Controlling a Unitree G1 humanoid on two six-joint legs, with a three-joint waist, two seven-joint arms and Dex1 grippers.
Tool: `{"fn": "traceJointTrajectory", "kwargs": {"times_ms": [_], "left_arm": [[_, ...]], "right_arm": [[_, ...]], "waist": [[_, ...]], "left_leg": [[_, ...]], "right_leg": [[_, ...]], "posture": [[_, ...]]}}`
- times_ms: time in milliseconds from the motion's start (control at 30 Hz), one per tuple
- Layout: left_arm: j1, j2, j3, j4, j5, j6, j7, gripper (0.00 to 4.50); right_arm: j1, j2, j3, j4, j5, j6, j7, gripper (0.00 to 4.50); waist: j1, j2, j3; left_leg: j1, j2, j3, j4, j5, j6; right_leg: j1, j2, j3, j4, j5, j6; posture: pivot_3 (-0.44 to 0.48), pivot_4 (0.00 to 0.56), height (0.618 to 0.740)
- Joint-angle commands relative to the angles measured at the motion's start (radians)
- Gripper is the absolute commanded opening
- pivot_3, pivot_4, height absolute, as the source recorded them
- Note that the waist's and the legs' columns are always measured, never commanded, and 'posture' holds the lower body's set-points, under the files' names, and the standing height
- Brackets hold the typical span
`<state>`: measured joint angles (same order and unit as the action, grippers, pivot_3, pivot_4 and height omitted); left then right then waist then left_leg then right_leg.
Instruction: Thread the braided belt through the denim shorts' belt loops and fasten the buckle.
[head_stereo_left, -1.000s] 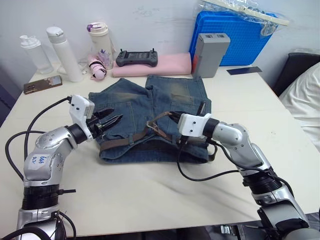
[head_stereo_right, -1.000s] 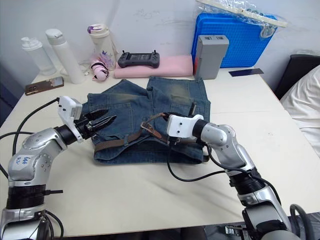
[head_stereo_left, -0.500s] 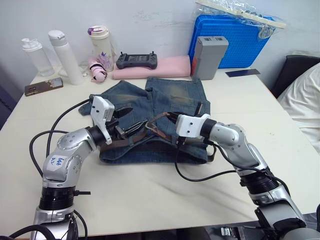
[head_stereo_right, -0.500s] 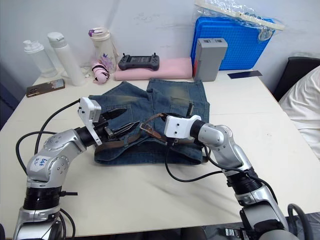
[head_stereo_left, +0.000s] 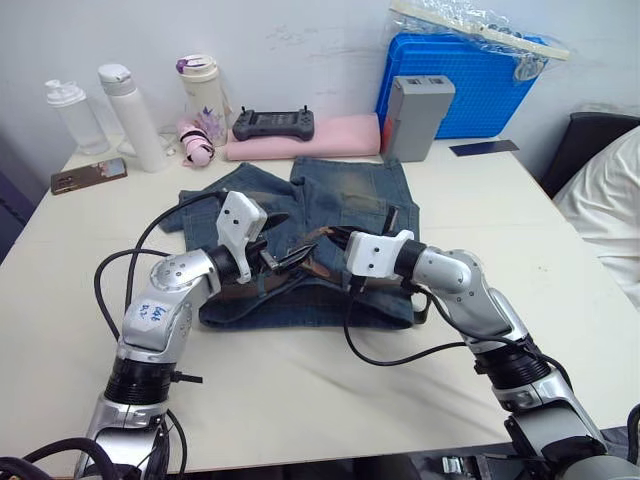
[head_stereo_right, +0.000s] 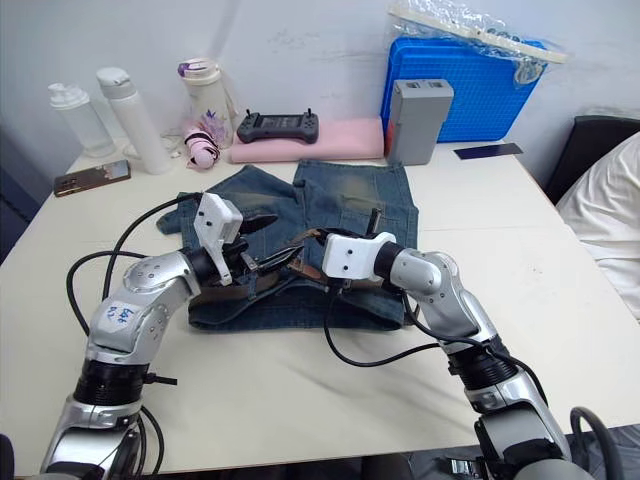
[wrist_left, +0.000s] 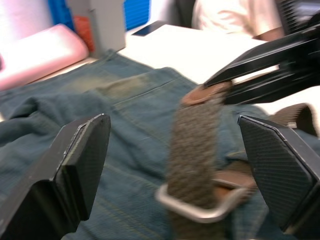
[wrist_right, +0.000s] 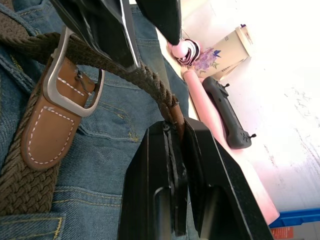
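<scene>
The denim shorts (head_stereo_left: 330, 230) lie flat on the white table (head_stereo_left: 300, 390) with the waistband at the near edge and the two legs pointing away toward the wall. The braided belt (wrist_right: 125, 65) runs lengthwise along that waistband, its long axis going left to right across the shorts, and one stretch of it rises off the denim toward the middle. In the right wrist view this stretch passes through the silvery buckle (wrist_right: 67, 75), whose brown leather tab lies on the denim, and ends in the brown leather tip. The right gripper (wrist_right: 177, 137) is closed on that tip, pinching it between its two black fingers — the strap runs fairly taut from there back to the buckle. The left gripper (wrist_left: 175, 150) is spread wide, its fingers (wrist_left: 80, 155) standing on either side of the raised belt and buckle without touching them, just beside the right gripper over the middle of the waistband. Farther back on the table stand three bottles (head_stereo_left: 130, 115), a phone (head_stereo_left: 88, 174), a black controller (head_stereo_left: 272, 124) on a pink roll (head_stereo_left: 310, 135), a grey box (head_stereo_left: 415, 115) and a blue crate (head_stereo_left: 480, 80) against the pale wall.
</scene>
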<state>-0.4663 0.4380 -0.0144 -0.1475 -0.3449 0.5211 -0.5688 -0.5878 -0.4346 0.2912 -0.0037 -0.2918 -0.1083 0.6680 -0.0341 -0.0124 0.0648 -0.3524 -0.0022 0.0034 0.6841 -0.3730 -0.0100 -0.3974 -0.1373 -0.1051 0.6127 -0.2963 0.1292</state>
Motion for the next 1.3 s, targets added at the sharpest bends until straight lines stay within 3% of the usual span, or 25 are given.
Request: {"fn": "traceJointTrajectory", "kwargs": {"times_ms": [33, 100, 133, 400, 567, 633, 667, 800, 833, 900, 933, 1033, 1300], "left_arm": [[-0.025, 0.000, -0.011, 0.000, 0.028, -0.021, 0.003, 4.02], [-0.022, 0.002, -0.011, 0.000, 0.029, -0.019, -0.001, 3.57], [-0.020, 0.002, -0.010, -0.002, 0.027, -0.018, -0.006, 3.04], [-0.001, 0.004, -0.020, -0.008, 0.034, 0.001, -0.012, 0.06], [0.003, -0.011, -0.005, -0.012, 0.017, 0.023, 0.005, 0.06], [0.004, -0.028, 0.011, -0.016, -0.001, 0.041, 0.019, 0.00], [0.003, -0.038, 0.024, -0.019, -0.015, 0.054, 0.028, 0.00], [0.003, -0.067, 0.069, -0.039, -0.061, 0.098, 0.049, 0.00], [0.007, -0.075, 0.079, -0.052, -0.080, 0.110, 0.051, 0.00], [0.014, -0.086, 0.088, -0.077, -0.108, 0.128, 0.052, 0.00], [0.018, -0.091, 0.088, -0.089, -0.117, 0.135, 0.052, 0.00], [0.024, -0.098, 0.077, -0.107, -0.122, 0.144, 0.055, 0.00], [0.022, -0.114, 0.094, -0.152, -0.151, 0.171, 0.070, 0.00]], "right_arm": [[-0.025, 0.004, -0.004, -0.049, 0.013, -0.020, -0.001, 0.00], [-0.024, 0.005, -0.004, -0.052, 0.013, -0.019, -0.001, 0.00], [-0.024, 0.005, -0.004, -0.053, 0.014, -0.019, 0.000, 0.00], [-0.017, 0.007, -0.005, -0.065, 0.024, -0.017, 0.004, 0.00], [-0.018, 0.015, -0.012, -0.074, 0.039, -0.012, 0.003, 0.00], [-0.013, 0.033, -0.027, -0.082, 0.068, 0.024, 0.002, 0.91], [-0.006, 0.046, -0.040, -0.090, 0.094, 0.059, 0.002, 1.13], [-0.004, 0.089, -0.085, -0.129, 0.166, 0.281, 0.004, 3.10], [0.000, 0.093, -0.087, -0.134, 0.196, 0.336, 0.025, 3.49], [0.008, 0.097, -0.085, -0.153, 0.248, 0.439, 0.061, 4.37], [0.012, 0.097, -0.079, -0.165, 0.267, 0.482, 0.077, 4.37], [0.027, 0.103, -0.055, -0.194, 0.291, 0.556, 0.084, 4.37], [0.089, 0.057, 0.098, -0.197, 0.219, 0.634, 0.100, 4.37]], "waist": [[0.000, 0.000, 0.000], [0.001, 0.000, -0.001], [0.001, 0.000, -0.001], [0.001, 0.001, -0.003], [0.001, 0.001, -0.004], [0.000, 0.001, -0.004], [-0.001, 0.001, -0.004], [0.001, 0.001, -0.005], [0.004, 0.000, 0.012], [0.007, 0.005, 0.040], [0.007, 0.011, 0.044], [0.003, 0.021, 0.051], [0.006, 0.023, 0.054]], "left_leg": [[0.000, 0.000, 0.000, 0.000, 0.000, 0.000], [0.000, 0.000, 0.000, 0.000, 0.000, 0.000], [0.000, 0.000, 0.000, 0.000, 0.000, 0.000], [0.000, 0.000, 0.000, 0.000, 0.000, 0.000], [0.000, 0.000, 0.000, 0.000, 0.000, 0.000], [0.000, 0.000, 0.000, 0.000, 0.000, 0.000], [0.000, 0.000, 0.000, 0.000, 0.000, 0.000], [0.000, 0.000, -0.002, 0.001, 0.000, 0.000], [0.000, 0.000, -0.004, 0.002, 0.000, 0.000], [0.004, 0.001, -0.006, 0.010, -0.004, 0.000], [-0.003, 0.001, -0.010, 0.013, -0.003, 0.001], [-0.002, 0.000, -0.017, 0.015, -0.005, 0.003], [-0.001, -0.001, -0.018, 0.014, -0.005, 0.003]], "right_leg": [[0.000, 0.000, 0.000, 0.000, 0.000, 0.000], [0.000, 0.000, 0.000, 0.000, 0.000, 0.000], [0.000, 0.000, 0.000, 0.000, 0.000, 0.000], [0.000, 0.000, 0.000, 0.000, 0.000, 0.000], [0.000, 0.000, 0.000, 0.000, 0.000, 0.000], [0.000, 0.000, 0.000, 0.001, 0.000, 0.000], [0.000, 0.000, 0.000, 0.000, 0.000, 0.000], [0.000, 0.000, 0.001, 0.004, 0.000, 0.000], [0.000, 0.000, 0.002, 0.006, 0.000, 0.000], [0.008, 0.001, 0.001, 0.007, -0.001, -0.002], [0.003, 0.002, 0.002, 0.004, -0.001, -0.002], [0.003, 0.001, 0.004, 0.011, -0.001, -0.003], [0.004, 0.002, 0.004, 0.010, -0.002, -0.003]], "posture": [[0.000, 0.000, 0.739], [0.000, 0.000, 0.739], [0.000, 0.000, 0.739], [0.000, 0.000, 0.739], [0.000, 0.000, 0.739], [0.000, 0.000, 0.739], [0.000, 0.000, 0.739], [0.000, 0.000, 0.739], [0.000, 0.150, 0.739], [0.000, 0.150, 0.739], [0.000, 0.150, 0.739], [0.000, 0.150, 0.739], [0.000, 0.150, 0.739]]}}
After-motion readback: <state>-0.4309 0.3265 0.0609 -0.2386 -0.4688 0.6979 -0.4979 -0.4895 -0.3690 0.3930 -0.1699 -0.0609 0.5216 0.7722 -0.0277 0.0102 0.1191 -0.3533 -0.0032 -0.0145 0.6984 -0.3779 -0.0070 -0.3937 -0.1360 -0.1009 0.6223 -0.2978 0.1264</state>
